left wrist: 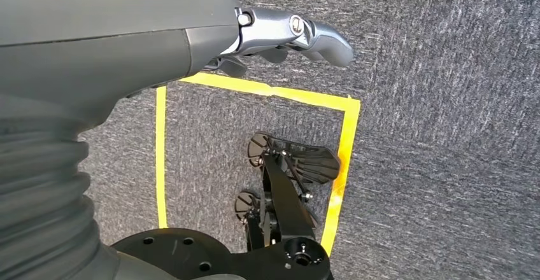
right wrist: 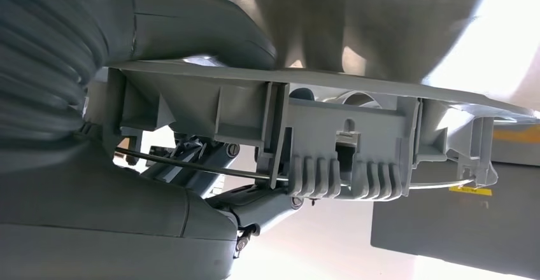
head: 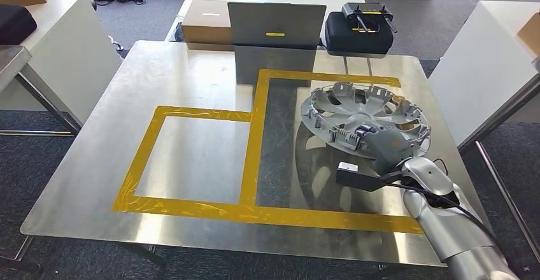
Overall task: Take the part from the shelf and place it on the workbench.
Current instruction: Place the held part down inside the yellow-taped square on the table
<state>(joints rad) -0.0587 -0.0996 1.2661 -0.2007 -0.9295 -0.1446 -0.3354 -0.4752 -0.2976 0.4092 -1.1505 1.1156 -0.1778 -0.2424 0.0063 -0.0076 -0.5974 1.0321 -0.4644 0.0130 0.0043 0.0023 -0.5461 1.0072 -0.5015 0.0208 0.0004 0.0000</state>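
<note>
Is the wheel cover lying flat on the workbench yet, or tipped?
Tipped: the wheel cover has its near edge lifted in the right hand, casting a shadow on the workbench.

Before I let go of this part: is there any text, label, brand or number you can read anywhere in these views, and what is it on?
No text can be read in any view.
Yellow label on the grey upright panel: too small to read.
Orange mark on the back of the right hand: too blurred to read.
Hubcap, gripped at its rim by the right hand: no markings legible.
Brown cardboard box: nothing legible.
</note>
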